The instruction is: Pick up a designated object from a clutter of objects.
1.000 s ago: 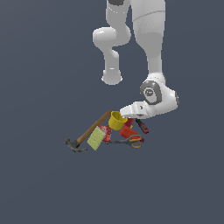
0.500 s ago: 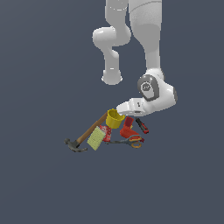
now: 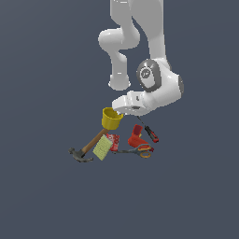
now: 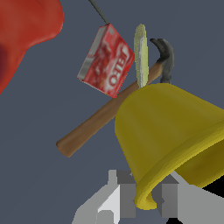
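My jaws pinch the flared rim of the small yellow plastic cup (image 3: 111, 118) — it hangs clear above the wooden-handled hammer (image 3: 87, 147); pick nearly done, only lifting away remains.

We bend our arm (image 3: 140, 42) down from above, wrist (image 3: 158, 86) folded toward the exterior view's left. Our gripper (image 4: 142, 199) pinches the yellow cup (image 3: 111, 118) by its rim, fingers (image 4: 124, 199) closed either side.
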